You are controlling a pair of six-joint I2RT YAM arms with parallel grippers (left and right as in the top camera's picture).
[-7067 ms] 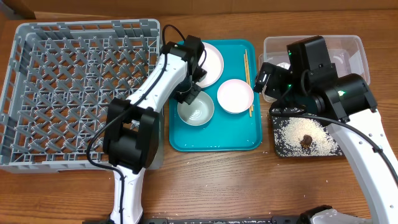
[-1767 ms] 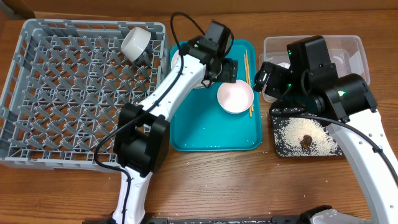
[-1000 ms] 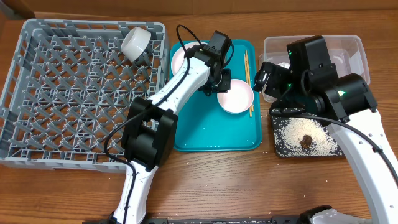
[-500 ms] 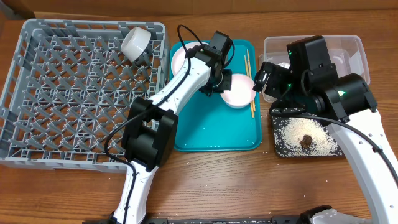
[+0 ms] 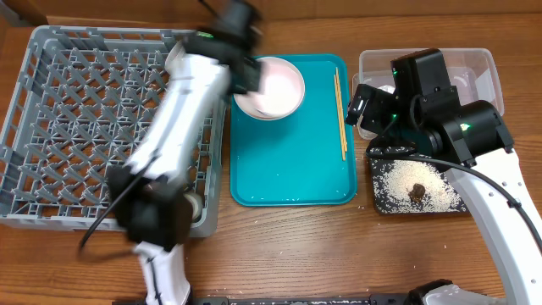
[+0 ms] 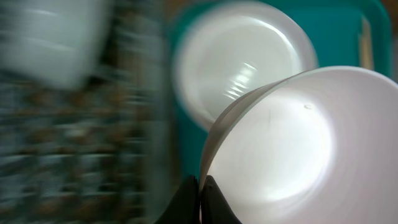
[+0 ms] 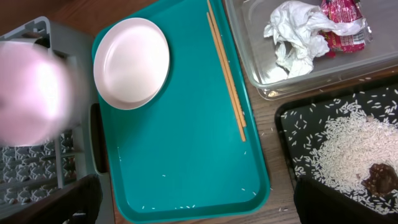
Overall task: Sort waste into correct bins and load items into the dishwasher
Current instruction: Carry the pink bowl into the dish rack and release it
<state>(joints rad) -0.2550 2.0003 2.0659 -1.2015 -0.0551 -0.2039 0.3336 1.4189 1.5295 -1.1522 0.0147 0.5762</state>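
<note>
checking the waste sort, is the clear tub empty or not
Not empty: the clear tub holds crumpled white paper and a red wrapper.

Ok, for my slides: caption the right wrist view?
Teal tray with white plate and chopsticks; clear tub holds crumpled paper and red wrapper; black tray holds rice.

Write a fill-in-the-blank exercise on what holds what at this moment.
1. The left gripper holds the white bowl by its ____.
2. The teal tray carries the plate and ____ chopsticks.
3. The rice and brown lump lie in the ____.
4. The right gripper stands ____, holding nothing.
Missing words: rim; two; black tray; open.
</note>
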